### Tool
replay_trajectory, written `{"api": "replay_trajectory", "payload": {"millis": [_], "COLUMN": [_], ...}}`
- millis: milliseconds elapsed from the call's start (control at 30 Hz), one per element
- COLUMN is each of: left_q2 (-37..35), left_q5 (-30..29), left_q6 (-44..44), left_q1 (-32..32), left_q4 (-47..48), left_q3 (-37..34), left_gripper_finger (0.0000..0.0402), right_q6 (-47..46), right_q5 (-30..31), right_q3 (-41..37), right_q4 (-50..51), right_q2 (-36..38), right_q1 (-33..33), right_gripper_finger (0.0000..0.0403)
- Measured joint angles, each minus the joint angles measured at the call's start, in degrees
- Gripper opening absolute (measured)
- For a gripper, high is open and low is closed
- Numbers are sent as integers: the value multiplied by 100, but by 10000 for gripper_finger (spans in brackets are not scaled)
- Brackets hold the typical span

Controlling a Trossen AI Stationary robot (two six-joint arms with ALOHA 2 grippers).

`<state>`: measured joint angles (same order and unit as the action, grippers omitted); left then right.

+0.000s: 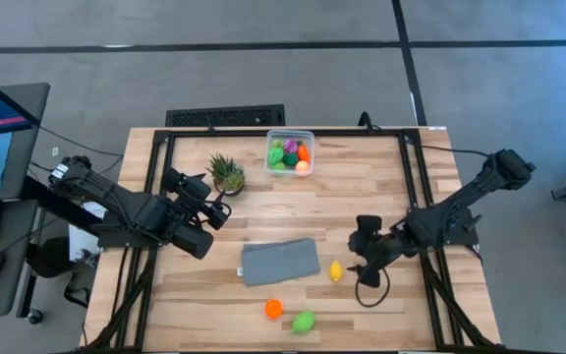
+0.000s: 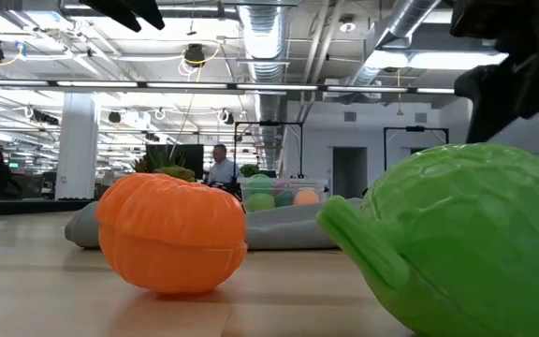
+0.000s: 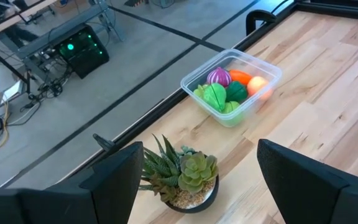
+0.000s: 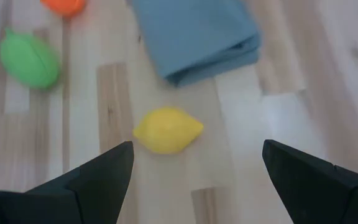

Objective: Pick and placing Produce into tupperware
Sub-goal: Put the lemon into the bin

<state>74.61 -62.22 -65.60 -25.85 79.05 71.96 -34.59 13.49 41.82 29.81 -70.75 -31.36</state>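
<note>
The clear tupperware (image 1: 290, 152) stands at the table's far edge, holding several produce pieces, among them a purple one (image 3: 219, 76), an orange one and green ones. A yellow lemon (image 1: 336, 271) lies on the table right of the grey cloth; it also shows in the right wrist view (image 4: 168, 129). An orange piece (image 1: 273, 309) and a green piece (image 1: 304, 322) lie near the front edge. My right gripper (image 1: 360, 258) is open, just right of the lemon and above it. My left gripper (image 1: 220, 205) is open and empty near the potted plant.
A folded grey cloth (image 1: 280, 262) lies mid-table, left of the lemon. A spiky potted plant (image 1: 227, 173) stands left of the tupperware, just beyond my left gripper. A black frame runs along the table's edges. Bare wood lies between the lemon and the tupperware.
</note>
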Motion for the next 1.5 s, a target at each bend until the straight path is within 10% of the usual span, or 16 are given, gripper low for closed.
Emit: {"api": "replay_trajectory", "payload": {"millis": [1500], "left_q2": [52], "left_q5": [245], "left_q6": [-166], "left_q1": [-57], "left_q4": [-130], "left_q3": [0], "left_gripper_finger": [306], "right_q6": [4672], "right_q5": [-698], "right_q3": [396], "right_q4": [-1225], "right_q2": [-1600], "right_q1": [300], "right_gripper_finger": [379]}}
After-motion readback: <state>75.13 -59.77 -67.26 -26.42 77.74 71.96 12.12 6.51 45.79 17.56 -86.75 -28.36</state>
